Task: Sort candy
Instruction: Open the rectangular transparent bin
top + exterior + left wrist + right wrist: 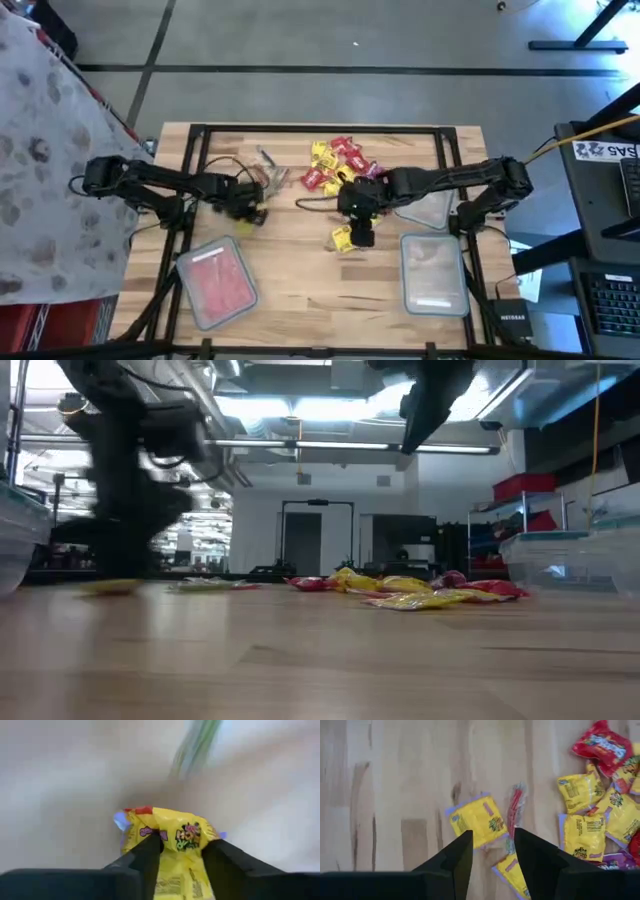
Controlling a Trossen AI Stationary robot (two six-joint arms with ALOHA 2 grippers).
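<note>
Candy (340, 162) lies in a loose pile of red, yellow and purple wrapped pieces at the far middle of the wooden counter (300, 270), and a few yellow pieces (343, 239) lie apart from it, nearer the centre. On the left side, the left end effector (252, 207) is clamped on one yellow candy packet (172, 845); in the left wrist view the packet sits between the two dark fingers (145, 857), which press on it from both sides. The right end effector (360, 222) hangs over the middle of the counter, just beside the stray yellow pieces. In the right wrist view its fingers (455, 857) stand apart with nothing between them, and under them lie a yellow piece (477, 820) and a thin red piece in clear wrap (515, 810). A clear container with red candy inside (216, 282) rests at the near left of the counter. Another clear container (434, 274) rests at the near right, and a third one (430, 210) lies partly under the right arm.
</note>
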